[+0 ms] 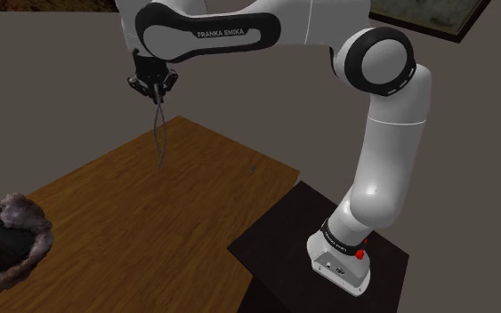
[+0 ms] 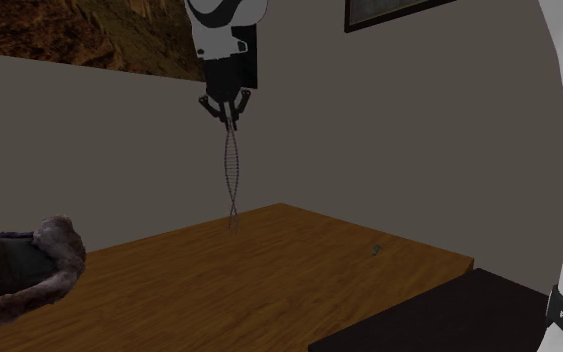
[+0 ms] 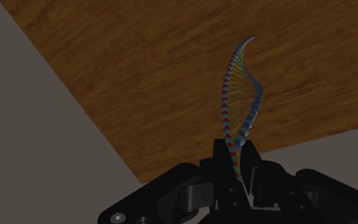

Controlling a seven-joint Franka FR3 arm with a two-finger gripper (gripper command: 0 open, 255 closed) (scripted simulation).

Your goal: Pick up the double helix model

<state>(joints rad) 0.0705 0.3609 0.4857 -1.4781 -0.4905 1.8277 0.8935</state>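
Note:
A thin twisted double helix model (image 3: 240, 95) with coloured rungs hangs straight down from my gripper (image 3: 236, 158), whose two black fingers are shut on its upper end. In the shoulder view the helix model (image 1: 159, 133) dangles below the gripper (image 1: 154, 92), its lower tip in the air above the wooden table (image 1: 150, 222). From the second exterior view the helix model (image 2: 233, 180) hangs under the gripper (image 2: 231, 118), its tip close over the table's far edge (image 2: 269, 215).
A dark fur-trimmed object (image 1: 8, 244) lies at the table's near-left corner, also at the left in the second exterior view (image 2: 19, 270). A tiny dark speck (image 2: 376, 249) rests on the tabletop. The black stand (image 1: 328, 258) adjoins the table. Grey walls stand behind.

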